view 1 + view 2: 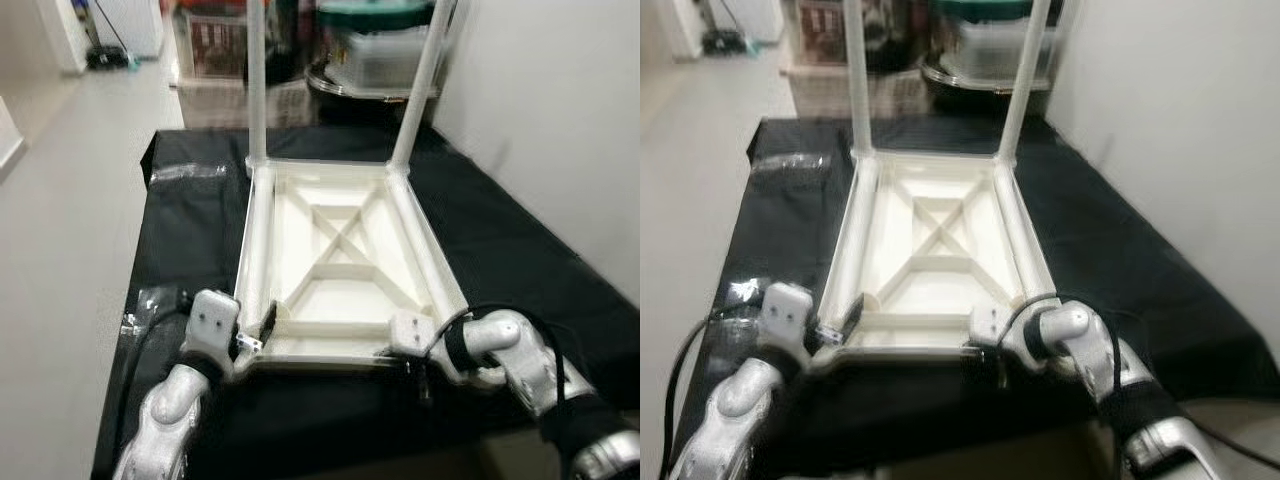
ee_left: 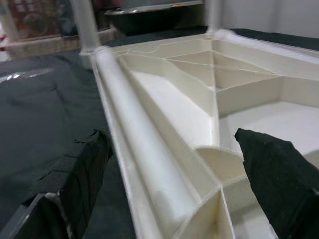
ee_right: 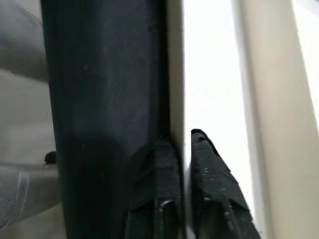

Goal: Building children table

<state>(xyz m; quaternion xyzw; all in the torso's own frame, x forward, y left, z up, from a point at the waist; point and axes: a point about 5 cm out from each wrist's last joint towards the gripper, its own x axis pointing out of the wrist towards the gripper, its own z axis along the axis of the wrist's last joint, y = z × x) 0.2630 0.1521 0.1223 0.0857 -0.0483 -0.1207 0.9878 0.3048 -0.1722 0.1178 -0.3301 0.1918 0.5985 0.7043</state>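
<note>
Tabletop (image 1: 340,260): white, upside down on black cloth (image 1: 200,230), two legs (image 1: 256,80) upright.
Left gripper (image 2: 169,174): spread wide, straddling near corner rim.
Right gripper (image 3: 184,149): pinched on thin near edge.
Bins (image 1: 385,45): beyond, contents unclear.

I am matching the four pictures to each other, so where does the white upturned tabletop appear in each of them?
Left eye view: tabletop centre, on the black cloth.
Right eye view: centre.
Left wrist view: its ribbed underside, left side rim running between the left gripper fingers.
Right wrist view: thin edge pinched by the right gripper.
Shared landmark: the rim.
</note>
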